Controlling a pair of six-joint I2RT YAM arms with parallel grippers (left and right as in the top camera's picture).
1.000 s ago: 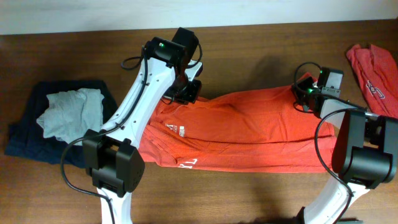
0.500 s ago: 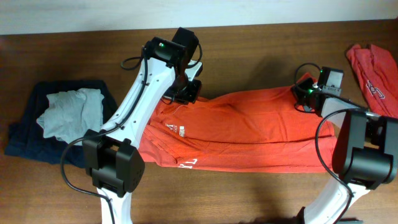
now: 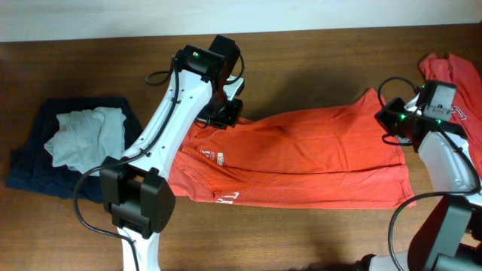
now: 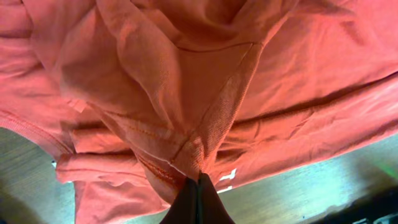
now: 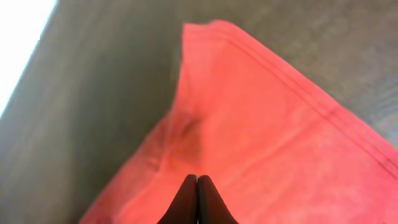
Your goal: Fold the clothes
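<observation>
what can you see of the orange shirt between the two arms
The orange-red T-shirt looks like soft cotton, with a small white chest logo and white lettering at its near edge. It lies stretched sideways on the wooden table, creased. The left gripper pinches bunched fabric at one end; the right gripper is empty above the other.

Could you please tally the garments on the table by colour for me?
Orange-red: 2, the spread shirt and the corner shirt
Navy: 1, the navy garment
Grey: 1, the grey garment
Total: 4
</observation>
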